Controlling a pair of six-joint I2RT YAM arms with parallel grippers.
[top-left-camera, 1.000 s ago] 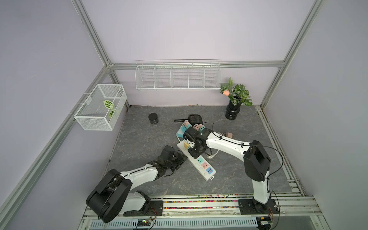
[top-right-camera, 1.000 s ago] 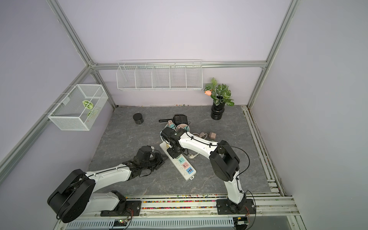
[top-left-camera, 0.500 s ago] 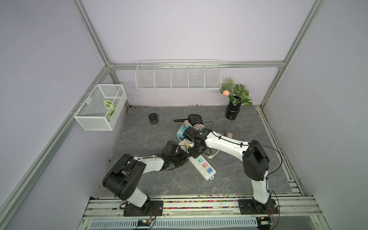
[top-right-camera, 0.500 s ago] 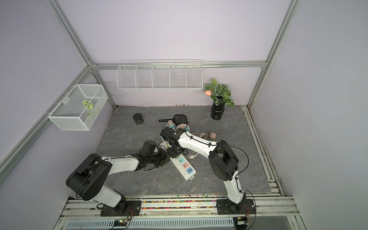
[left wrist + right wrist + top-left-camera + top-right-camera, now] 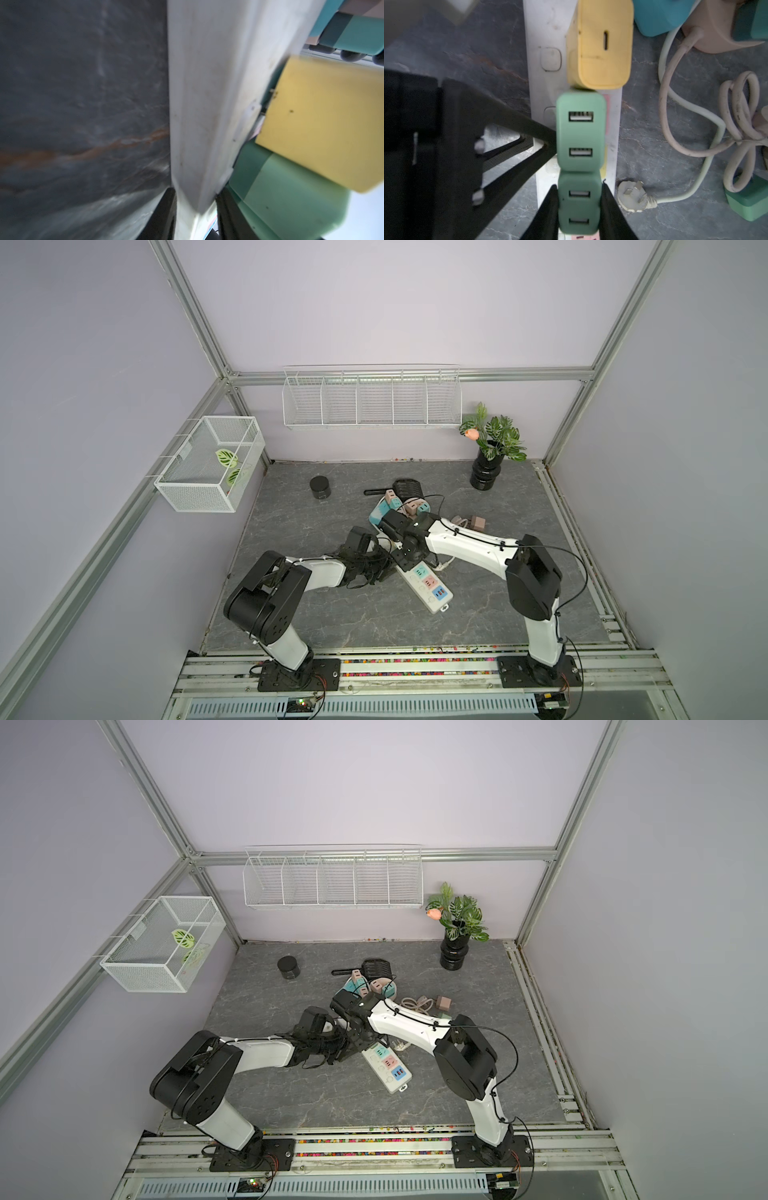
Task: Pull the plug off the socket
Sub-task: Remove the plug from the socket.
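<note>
Clamped on the green plug from both flanks: the right pincer, closed hard, no different from a second ago. Plugged, by the look of it, into the white power strip near the middle of the desk, next in the row to a second green adapter and then a yellow adapter; cannot tell whether fully seated or lifted a little.

New since a second ago: the left arm, swung in from the bare desk beside the strip and now right at its edge. Narrowed over that same second: the left pincer, with the strip's white body filling the gap between its fingers; looks shut on the strip, just beside the held plug. In the right wrist view, one black finger reaching to the side of the second green adapter; touching or just short, cannot tell.

Meaning for the task: strip probably braced, plug already gripped. Likely next, drawing the plug straight out of its socket while holding the strip down.
</note>
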